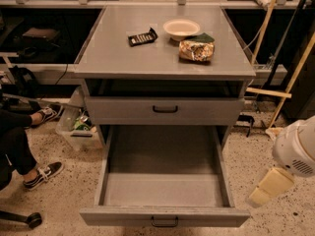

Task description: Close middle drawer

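The middle drawer (165,191) is pulled far out toward me, its long shallow grey tray empty and its small black handle (165,222) at the bottom centre of the view. Above it the top drawer (165,109) is shut flush. The lowest drawer is hidden under the open one. My gripper (267,190), a cream piece below the white arm joint (295,151), hangs low at the right. It is beside the open drawer's right front corner and apart from it.
On the cabinet top (123,53) lie a black remote-like object (142,37), a white bowl (181,28) and a chip bag (196,49). A person's legs and shoes (44,173) are at the left. A plastic bin (76,127) stands left of the cabinet, and wooden poles (288,82) lean at the right.
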Controlling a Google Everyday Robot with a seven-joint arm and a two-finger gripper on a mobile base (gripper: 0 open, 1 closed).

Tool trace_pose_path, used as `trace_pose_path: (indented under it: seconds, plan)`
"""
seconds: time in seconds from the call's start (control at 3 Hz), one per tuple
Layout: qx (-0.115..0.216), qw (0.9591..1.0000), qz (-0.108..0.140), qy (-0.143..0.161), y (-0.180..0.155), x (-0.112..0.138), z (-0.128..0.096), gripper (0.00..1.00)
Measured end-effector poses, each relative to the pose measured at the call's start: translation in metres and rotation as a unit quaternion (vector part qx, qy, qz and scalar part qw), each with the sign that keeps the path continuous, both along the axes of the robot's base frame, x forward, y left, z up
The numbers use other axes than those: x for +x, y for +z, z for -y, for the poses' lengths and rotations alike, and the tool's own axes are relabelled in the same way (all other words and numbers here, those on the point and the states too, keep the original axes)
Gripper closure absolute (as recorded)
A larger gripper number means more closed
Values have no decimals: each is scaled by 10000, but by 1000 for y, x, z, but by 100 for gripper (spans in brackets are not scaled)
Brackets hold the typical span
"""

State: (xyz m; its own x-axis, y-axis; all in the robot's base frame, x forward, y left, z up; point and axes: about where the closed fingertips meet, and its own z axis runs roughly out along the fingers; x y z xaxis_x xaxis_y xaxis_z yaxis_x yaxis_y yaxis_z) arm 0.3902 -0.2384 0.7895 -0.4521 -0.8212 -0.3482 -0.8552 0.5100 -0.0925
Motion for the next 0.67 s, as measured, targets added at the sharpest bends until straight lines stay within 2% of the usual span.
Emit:
trace_pose_path:
  seconds: [0.33, 0.67]
  plan:
    - [-434, 9980, -11, 459, -5, -13, -11, 0]
    - [-1147, 9876, -176, 1055, -29, -39, 4, 0]
